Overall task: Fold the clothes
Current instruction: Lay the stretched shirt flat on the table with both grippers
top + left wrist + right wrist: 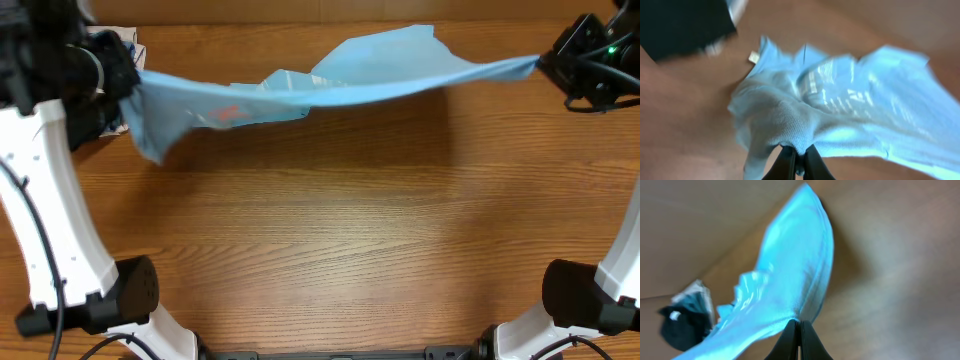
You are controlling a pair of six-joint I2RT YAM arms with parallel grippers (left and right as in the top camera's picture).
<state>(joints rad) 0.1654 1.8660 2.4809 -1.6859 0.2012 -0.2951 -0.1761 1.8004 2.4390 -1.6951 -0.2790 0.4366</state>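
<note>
The light sky-blue t-shirt [350, 75] hangs stretched in the air across the back of the table, with a red-orange mark near its left end. My left gripper [132, 82] is shut on the shirt's left end; in the left wrist view the fabric [840, 107] bunches above the closed fingers [799, 154]. My right gripper [545, 62] is shut on the shirt's right end; in the right wrist view the cloth [790, 265] runs up from the closed fingertips [799, 325].
A pile of folded garments [115, 60] lies at the back left corner behind my left arm. A black folded shirt shows in the left wrist view [682, 22] and the right wrist view [682, 325]. The wooden table [330, 230] lies below the shirt.
</note>
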